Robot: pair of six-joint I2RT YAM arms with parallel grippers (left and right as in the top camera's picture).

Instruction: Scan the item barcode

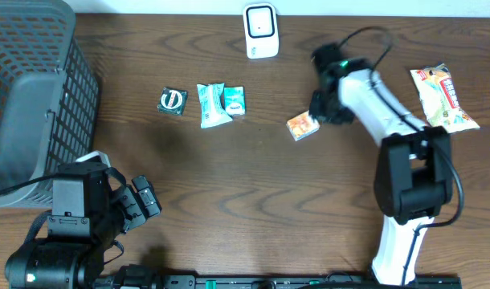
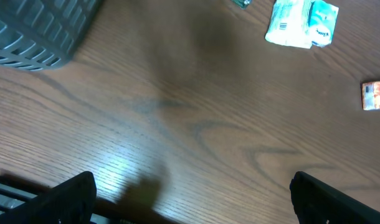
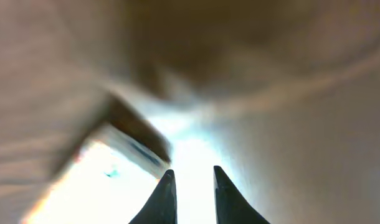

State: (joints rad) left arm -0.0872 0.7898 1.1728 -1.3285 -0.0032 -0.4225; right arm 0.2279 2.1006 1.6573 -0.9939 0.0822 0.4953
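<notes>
Overhead — right pincer beside orange packet — basket at left edge

**A:** What does the left wrist camera see?

**B:** A brown wood-grain table, viewed from low above. Along the bottom edge, the left gripper shows 2 black fingers spread wide apart, with bare wood between them.

**A:** And farther away?

**B:** A dark mesh basket fills the upper left corner. At the upper right lie 2 teal-and-white packets, touching each other. A small orange box sits at the right edge, well apart from the packets.
</notes>
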